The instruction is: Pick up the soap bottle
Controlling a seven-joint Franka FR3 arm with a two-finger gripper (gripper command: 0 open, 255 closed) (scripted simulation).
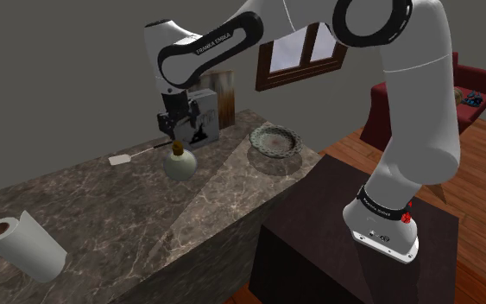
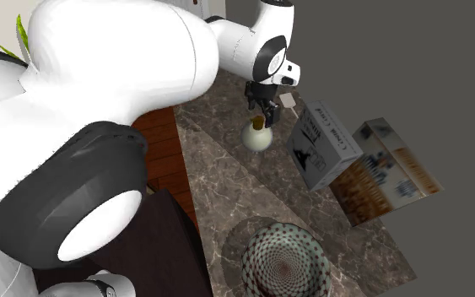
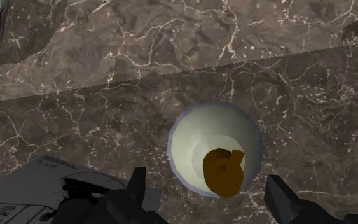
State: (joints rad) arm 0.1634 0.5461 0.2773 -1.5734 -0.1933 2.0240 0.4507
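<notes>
Starting with the shoulder view: where is the soap bottle (image 1: pixel 180 162)?
– Directly beneath the jaws, upright on the marble counter (image 1: pixel 103 207). It is a pale, round-bellied bottle with a brown stopper (image 1: pixel 178 147). The gripper (image 1: pixel 172 131) hangs right above that stopper.
Is anything gripped?
– I judge not. The bottle rests on the counter, so the approach looks done, while the descent, the closing and the lift are left. A grey box (image 1: pixel 199 121) stands just behind the jaws, and the dark fingertips merge with its print, so I cannot tell from here whether they touch the stopper.
And the second exterior view?
– Same picture: gripper (image 2: pixel 261 112) over the bottle (image 2: pixel 259 137), the grey box (image 2: pixel 324 145) to one side of the jaws, near but apart. The arm's big white link covers much of the scene, and the fingertips are too small to read.
The wrist view?
– That settles it: the jaws stand wide apart, clasping nothing. The gripper (image 3: pixel 207 181) looks straight down on the bottle (image 3: pixel 196 143), whose stopper (image 3: pixel 224 170) sits between the fingers (image 3: pixel 139 188), neither of them touching it.
What is hidden there?
– The belly hides the bottle's foot, and both fingers are cut by the frame edge. How far they sit above the stopper I cannot tell.
</notes>
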